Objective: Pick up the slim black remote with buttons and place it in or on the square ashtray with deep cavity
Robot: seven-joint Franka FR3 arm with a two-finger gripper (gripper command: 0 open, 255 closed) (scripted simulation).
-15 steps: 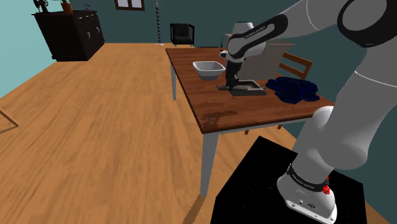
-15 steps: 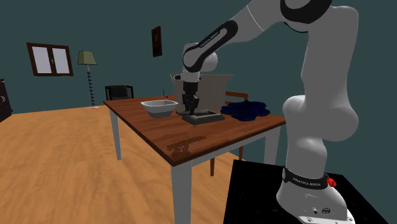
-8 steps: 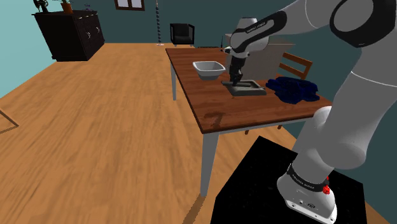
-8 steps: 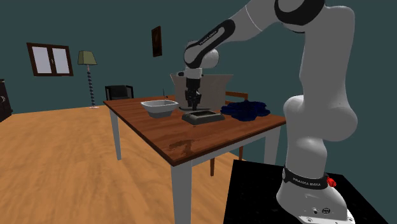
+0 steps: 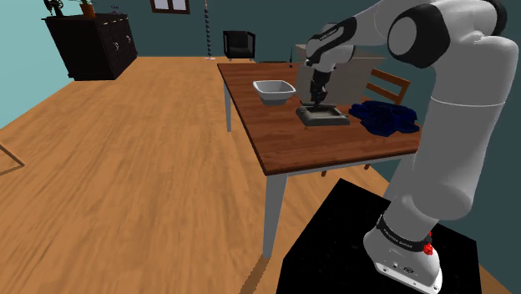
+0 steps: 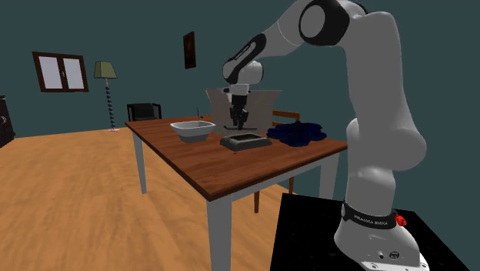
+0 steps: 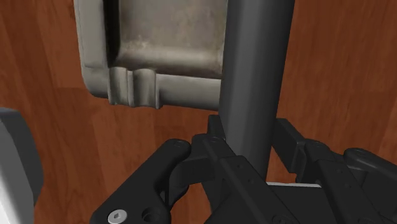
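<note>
In the shoulder view's upper right, the ashtray (image 5: 330,124) sits mid-table (image 5: 317,149). There is bare wood toward the near edge, a white bowl (image 5: 274,97) at its left and a blue heap (image 5: 384,117) at its right. Just above it, the gripper (image 5: 316,98) pinches the remote (image 7: 254,63) level.

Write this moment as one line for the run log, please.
phase: placing | gripper: shut on remote | remote: level, above grey ashtray | ashtray: on table | release: not yet
</note>
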